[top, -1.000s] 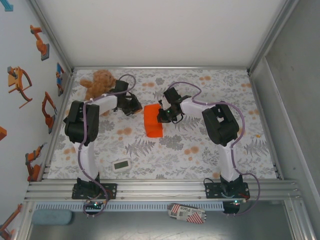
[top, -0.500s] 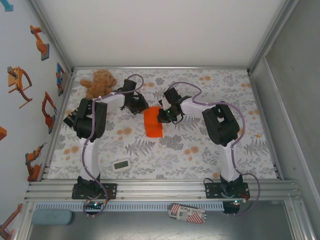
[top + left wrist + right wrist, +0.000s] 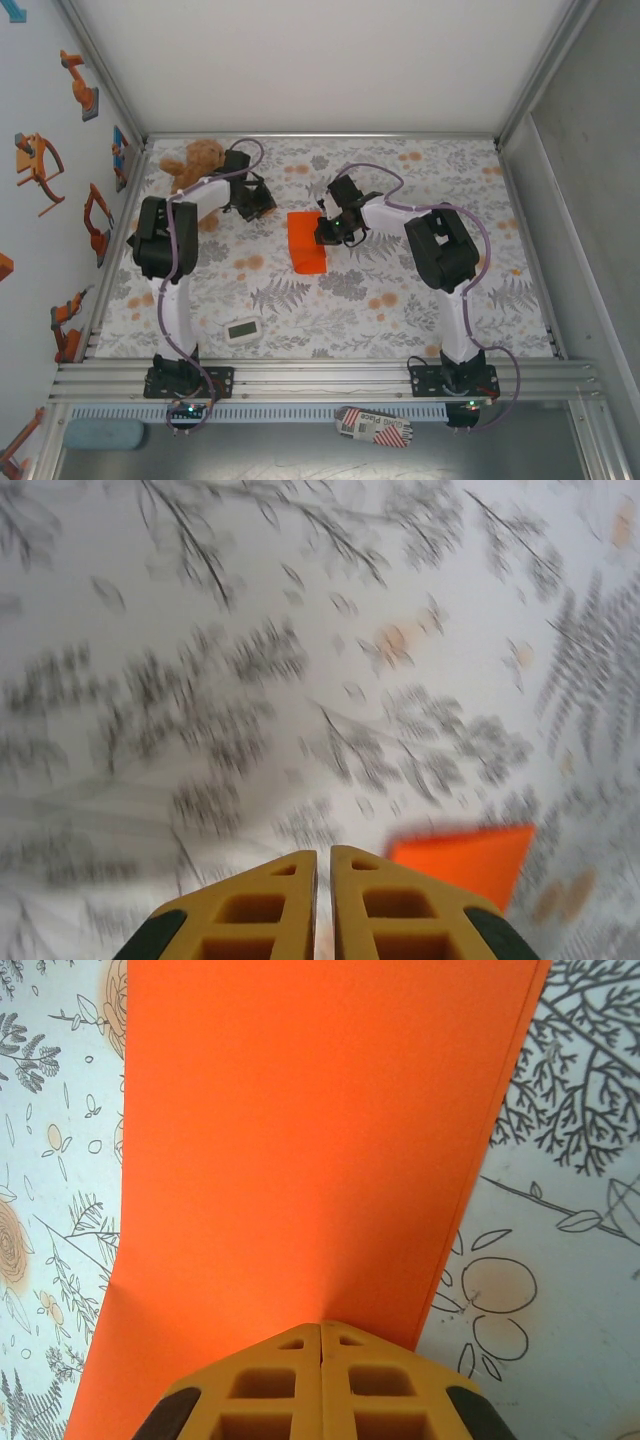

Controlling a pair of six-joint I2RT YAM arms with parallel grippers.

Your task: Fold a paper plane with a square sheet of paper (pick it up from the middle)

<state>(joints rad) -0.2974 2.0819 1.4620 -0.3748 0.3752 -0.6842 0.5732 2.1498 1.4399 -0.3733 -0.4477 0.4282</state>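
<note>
The square sheet of paper [image 3: 305, 241] is bright orange and lies folded on the flowered tablecloth at the middle of the table. My right gripper [image 3: 326, 228] is shut on its right edge. In the right wrist view the sheet of paper [image 3: 300, 1150] spreads out from the closed right gripper [image 3: 321, 1328], bent slightly where it is pinched. My left gripper [image 3: 254, 197] hovers left of the paper, near the teddy bear, slightly open and holding nothing. The left wrist view is blurred; a corner of the paper [image 3: 465, 862] shows right of the left gripper [image 3: 324, 858]. A paper plane is out of view.
A brown teddy bear [image 3: 195, 162] sits at the back left corner. A small white timer [image 3: 243, 329] lies near the front edge, left of centre. White walls close the table [image 3: 400, 320] at the back and both sides.
My left gripper swung toward the paper, then drew back left toward the teddy bear. The right gripper and the paper have stayed put.
</note>
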